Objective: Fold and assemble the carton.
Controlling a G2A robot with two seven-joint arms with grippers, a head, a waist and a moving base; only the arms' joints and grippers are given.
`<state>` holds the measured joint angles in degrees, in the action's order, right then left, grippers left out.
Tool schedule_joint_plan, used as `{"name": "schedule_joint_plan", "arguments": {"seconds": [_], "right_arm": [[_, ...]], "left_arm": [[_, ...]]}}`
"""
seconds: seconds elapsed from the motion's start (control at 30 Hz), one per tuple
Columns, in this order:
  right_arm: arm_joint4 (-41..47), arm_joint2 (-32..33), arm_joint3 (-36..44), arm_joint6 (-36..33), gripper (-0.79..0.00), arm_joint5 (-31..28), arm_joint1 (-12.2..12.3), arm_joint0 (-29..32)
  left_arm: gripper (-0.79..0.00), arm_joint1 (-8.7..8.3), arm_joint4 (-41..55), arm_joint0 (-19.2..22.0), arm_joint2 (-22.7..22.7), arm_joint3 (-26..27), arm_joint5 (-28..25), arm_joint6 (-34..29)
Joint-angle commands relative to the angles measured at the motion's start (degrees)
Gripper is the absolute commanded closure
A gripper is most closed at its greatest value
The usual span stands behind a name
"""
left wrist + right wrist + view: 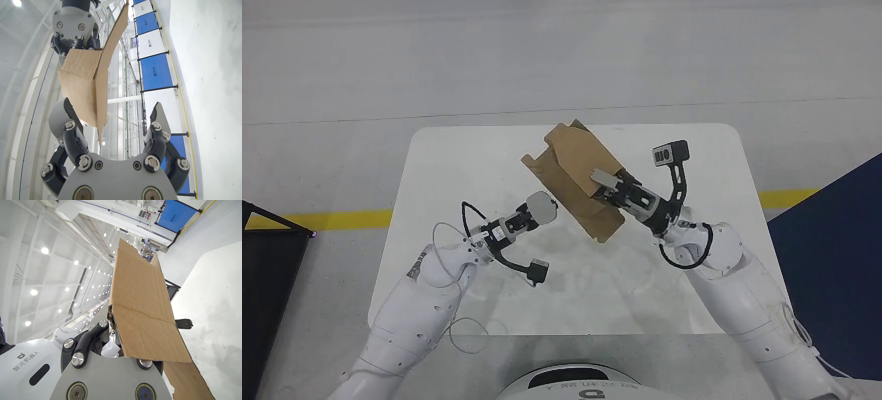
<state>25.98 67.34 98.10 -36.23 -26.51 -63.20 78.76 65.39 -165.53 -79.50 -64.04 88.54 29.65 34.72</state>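
A brown cardboard carton [577, 175], partly folded with loose flaps, is held tilted above the white table [462, 170]. My right gripper [604, 183] is shut on the carton's right side; in the left wrist view that same gripper [85, 48] clamps the carton's [83, 89] far end. My left gripper [549, 208] stands open at the carton's lower left edge. In its own view the left gripper [113, 111] has the carton's corner beyond its open fingers [72, 113]. In the right wrist view the carton [140, 306] covers part of the gripper.
The carton hangs over the middle of the table, whose surface [642, 290] is bare around both arms. A yellow floor line [342, 218] runs under the table. A dark blue panel [842, 230] stands to the right.
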Motion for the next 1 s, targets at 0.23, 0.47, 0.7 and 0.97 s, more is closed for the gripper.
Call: {"name": "schedule_joint_plan", "arguments": {"seconds": [0.23,0.47,0.7,0.97], "right_arm": [[1.3,-0.8,1.0,-2.3,0.0,0.6,-0.3,0.3],[2.8,-1.3,1.5,-4.0,0.0,1.1,-0.5,0.4],[4.0,-1.8,1.9,-6.6,0.0,3.1,-0.6,0.4],[5.7,-1.9,2.4,-9.5,0.0,5.0,-0.6,0.7]], "left_arm": [[-0.785,0.29,-0.9,1.1,1.6,-0.6,-1.0,-0.9],[-0.785,0.37,-1.5,1.6,2.0,-0.9,-1.8,-1.9],[-0.785,0.4,-1.6,1.6,1.9,-0.7,-1.8,-3.4],[-0.785,0.34,-0.9,1.1,1.6,-0.7,-1.4,-3.9]]}}
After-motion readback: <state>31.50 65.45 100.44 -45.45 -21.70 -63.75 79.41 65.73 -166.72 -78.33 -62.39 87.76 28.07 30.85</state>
